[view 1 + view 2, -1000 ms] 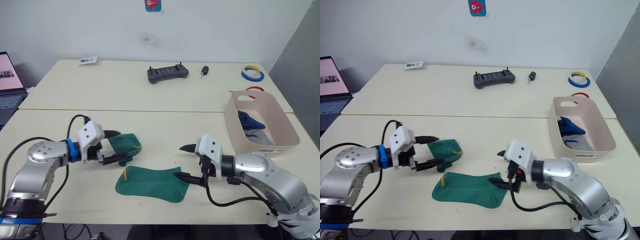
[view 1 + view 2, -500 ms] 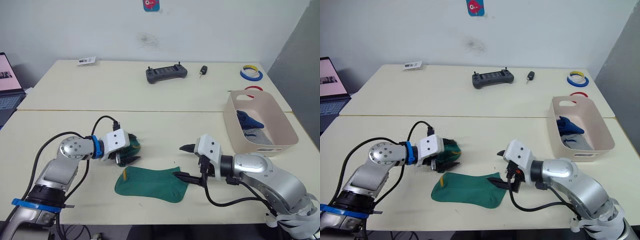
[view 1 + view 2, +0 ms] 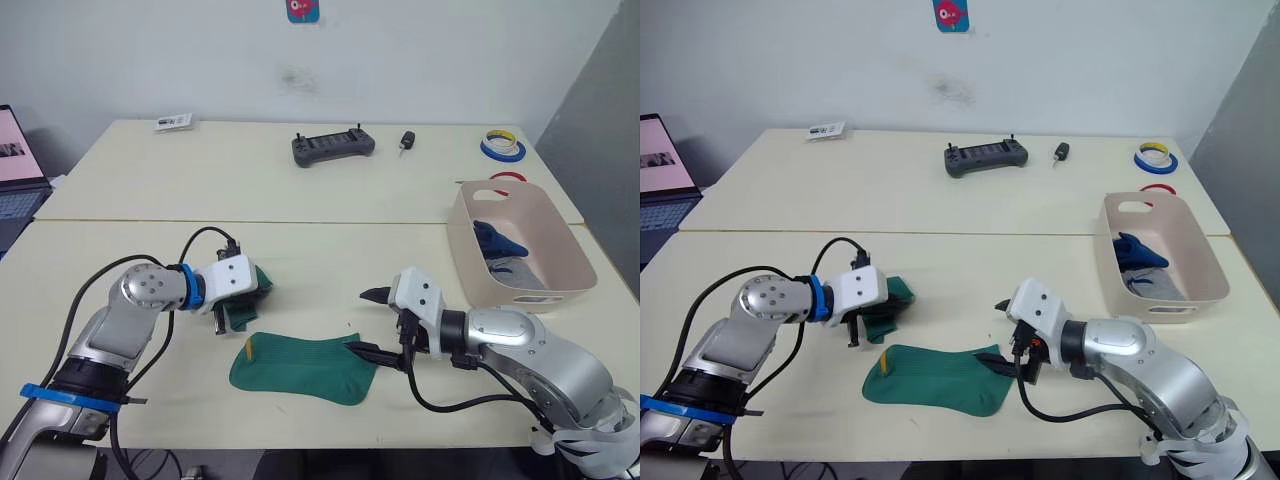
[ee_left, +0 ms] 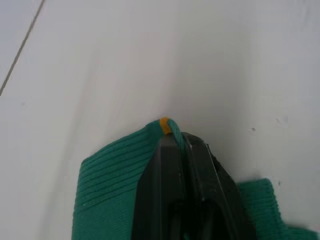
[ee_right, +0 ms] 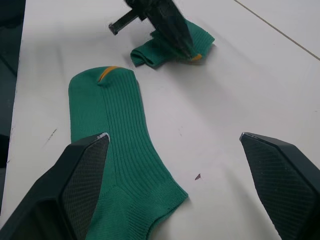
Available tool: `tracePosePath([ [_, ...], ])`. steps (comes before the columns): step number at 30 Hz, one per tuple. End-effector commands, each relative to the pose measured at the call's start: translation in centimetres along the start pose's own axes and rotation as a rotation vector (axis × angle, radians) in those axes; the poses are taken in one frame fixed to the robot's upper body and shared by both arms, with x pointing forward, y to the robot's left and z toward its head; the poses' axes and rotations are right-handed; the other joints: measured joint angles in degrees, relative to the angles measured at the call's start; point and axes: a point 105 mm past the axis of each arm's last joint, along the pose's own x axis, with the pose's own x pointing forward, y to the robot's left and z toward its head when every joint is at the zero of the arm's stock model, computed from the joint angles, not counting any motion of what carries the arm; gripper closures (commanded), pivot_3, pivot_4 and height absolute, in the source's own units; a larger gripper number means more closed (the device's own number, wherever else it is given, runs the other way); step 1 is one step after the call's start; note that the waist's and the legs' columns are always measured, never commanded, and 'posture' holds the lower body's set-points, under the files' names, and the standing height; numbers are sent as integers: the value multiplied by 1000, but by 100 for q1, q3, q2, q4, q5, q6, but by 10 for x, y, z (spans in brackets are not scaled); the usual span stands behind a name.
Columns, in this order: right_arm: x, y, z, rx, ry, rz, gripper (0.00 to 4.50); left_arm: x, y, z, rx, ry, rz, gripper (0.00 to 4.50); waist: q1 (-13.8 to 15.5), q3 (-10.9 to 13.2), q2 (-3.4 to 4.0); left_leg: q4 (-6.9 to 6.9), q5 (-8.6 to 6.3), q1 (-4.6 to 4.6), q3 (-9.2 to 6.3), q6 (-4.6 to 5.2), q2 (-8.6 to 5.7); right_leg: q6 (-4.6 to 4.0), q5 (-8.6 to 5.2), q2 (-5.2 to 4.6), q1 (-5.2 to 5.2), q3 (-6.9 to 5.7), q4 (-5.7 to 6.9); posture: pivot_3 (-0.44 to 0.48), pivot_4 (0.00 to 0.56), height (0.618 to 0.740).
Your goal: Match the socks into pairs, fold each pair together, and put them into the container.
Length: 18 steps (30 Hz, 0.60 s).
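I had the left gripper (image 3: 232, 312) clamped on the bunched green sock (image 3: 887, 306), its two black fingers pressed together over the toe by the yellow mark (the left wrist view showed that plainly). That sock sat a little in from the table's (image 3: 300, 250) front edge, towards its left half, just behind the flat green sock (image 3: 303, 367), which lay stretched out along the front edge near the middle. My right gripper (image 3: 371, 323) stood with its fingers spread wide at the cuff end of the flat sock, one finger low by the fabric, holding nothing. The container (image 3: 560, 268) rested at the table's right edge with a blue sock (image 3: 497, 241) and a grey one (image 3: 511, 269) already inside, so I judged the green pair to be the last one. The step in hand was bringing the two greens together. Next, I reckoned, I would need to carry the bunched sock over the flat one and lay it lined up, cuff to cuff, before folding.
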Motion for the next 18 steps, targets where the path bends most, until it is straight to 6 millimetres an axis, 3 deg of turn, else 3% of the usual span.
tracePosePath([
  [1, -1, 4, 10, -37, -40, 8, 0, -23, 15, 37, -109, -110, -4, 4481, -3, 0, -1, 1, 0, -2, -1, 0, 0, 0, 0, 3, -1, 0, 1, 0, 150, 740],
  [6, -3, 4, 11, -30, -52, 10, 0, -41, 10, 97, -272, -265, -181, 4481, -7, 4, -6, 5, 0, -5, -3, 0, -2, 1, -1, 24, -1, 1, 2, 0, 150, 740],
  [13, -15, 1, 12, -14, -54, 4, 0, -46, 1, 167, -422, -494, -364, 4481, -4, 4, -6, 23, 0, -8, -8, 0, 1, 3, -2, 27, 1, 3, 5, 0, 150, 740],
  [16, -22, 0, 12, -5, -46, 2, 0, -50, 9, 184, -506, -589, -377, 4481, 1, 6, -8, 61, -1, -18, -19, 2, 5, 4, -2, 28, 5, 1, 10, 0, 150, 740],
  [18, -26, -2, 11, -5, -38, -6, 0, -49, 17, 183, -568, -615, -347, 4481, -25, 6, -8, 63, -2, -15, -18, 2, 2, 4, -2, 28, 9, 5, 10, 0, 150, 740],
])
